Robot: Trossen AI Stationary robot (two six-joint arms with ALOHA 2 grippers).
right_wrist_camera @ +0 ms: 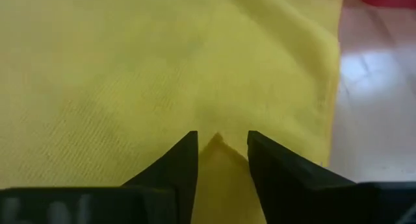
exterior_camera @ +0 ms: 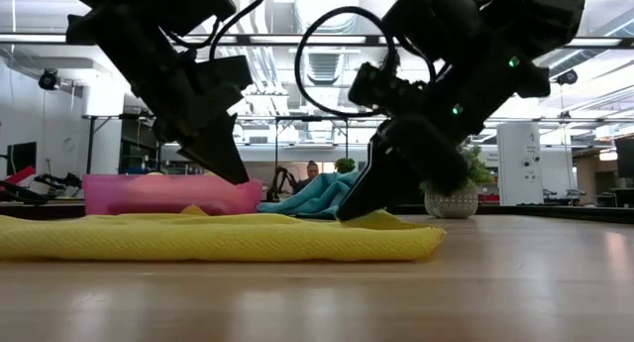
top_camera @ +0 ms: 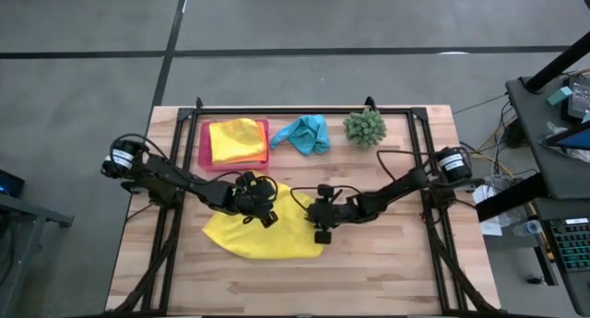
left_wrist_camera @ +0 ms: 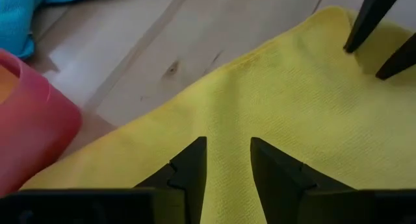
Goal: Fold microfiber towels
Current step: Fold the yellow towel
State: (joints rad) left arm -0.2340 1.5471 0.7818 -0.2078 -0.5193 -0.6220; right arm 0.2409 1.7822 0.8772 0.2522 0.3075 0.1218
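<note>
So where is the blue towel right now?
In the high view the blue towel lies crumpled at the table's far edge, between the pink tray and the plant ball, untouched by either gripper.

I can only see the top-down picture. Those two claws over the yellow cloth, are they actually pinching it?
Observer: In its wrist view the right gripper has a small peak of the yellow towel between its fingers.
Operator: And the left?
Observer: The left gripper is open just above the towel, nothing between its fingers.
Operator: Does the cloth lie flat?
Observer: In the low view it lies flat on the table, slightly raised under the right gripper.
</note>
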